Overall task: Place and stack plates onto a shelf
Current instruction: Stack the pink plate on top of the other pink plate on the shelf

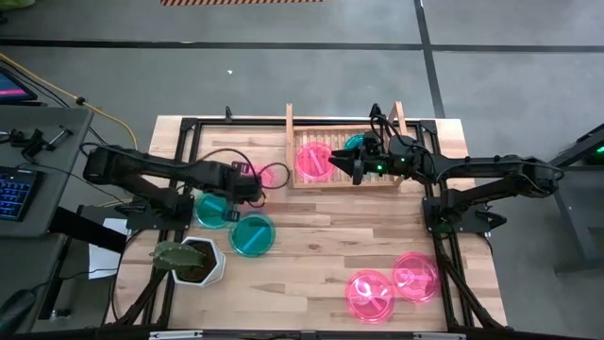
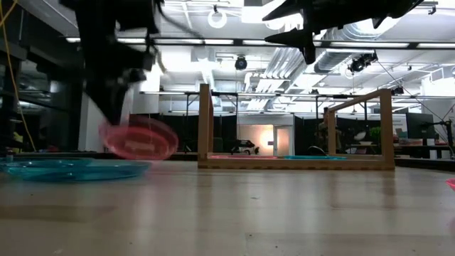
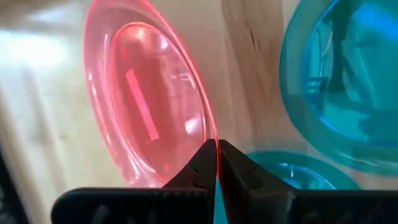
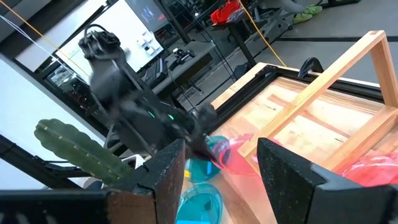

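My left gripper is shut on a pink plate, just left of the wooden shelf. In the low view that plate hangs tilted above the table. Two teal plates lie flat on the table beside it. The shelf holds a pink plate and a teal plate on its slats. My right gripper is open and hovers over the shelf, high above it in the low view. Two more pink plates lie near the table's near right edge. My left gripper pinches the pink plate's rim between its two fingertips, one on the inside and one on the outside of the rim. The plate is lifted clear of the table and tilted, hanging below the fingers.
A white hexagonal pot with a plant stands at the table's near left. The shelf's upright side rails rise well above the table. A wide bare stretch of tabletop lies between the shelf and the near pink plates.
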`<state>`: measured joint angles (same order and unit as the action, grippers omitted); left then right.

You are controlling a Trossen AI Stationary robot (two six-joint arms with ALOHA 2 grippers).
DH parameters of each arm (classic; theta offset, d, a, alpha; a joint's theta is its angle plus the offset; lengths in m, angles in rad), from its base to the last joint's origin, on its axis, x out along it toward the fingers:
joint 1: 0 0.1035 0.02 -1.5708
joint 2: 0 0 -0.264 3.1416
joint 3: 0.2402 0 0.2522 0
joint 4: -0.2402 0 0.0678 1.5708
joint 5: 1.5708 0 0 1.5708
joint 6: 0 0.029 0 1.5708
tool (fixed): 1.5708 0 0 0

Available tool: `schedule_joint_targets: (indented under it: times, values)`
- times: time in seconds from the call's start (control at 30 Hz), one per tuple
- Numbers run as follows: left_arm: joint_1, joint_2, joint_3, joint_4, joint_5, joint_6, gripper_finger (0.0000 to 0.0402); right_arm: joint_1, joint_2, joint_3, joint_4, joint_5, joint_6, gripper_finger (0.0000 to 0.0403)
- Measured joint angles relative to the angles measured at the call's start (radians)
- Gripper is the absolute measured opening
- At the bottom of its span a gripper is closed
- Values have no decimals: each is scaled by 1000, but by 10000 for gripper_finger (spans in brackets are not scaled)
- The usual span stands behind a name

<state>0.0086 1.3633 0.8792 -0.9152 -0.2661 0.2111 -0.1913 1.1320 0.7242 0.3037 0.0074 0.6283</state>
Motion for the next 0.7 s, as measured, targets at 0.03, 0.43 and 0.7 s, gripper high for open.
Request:
schedule_joint_targets:
  times: [0.03,0.43,0.7]
  values:
    - [0,-17,28,-31,0,-11,1,0,0,0,0,0,0,186]
    - [43,-147,347,-329,-199,-234,0,-26,0,0,53,2,47,186]
    - [165,-63,660,-289,-235,5,0,-72,-29,0,157,-68,89,186]
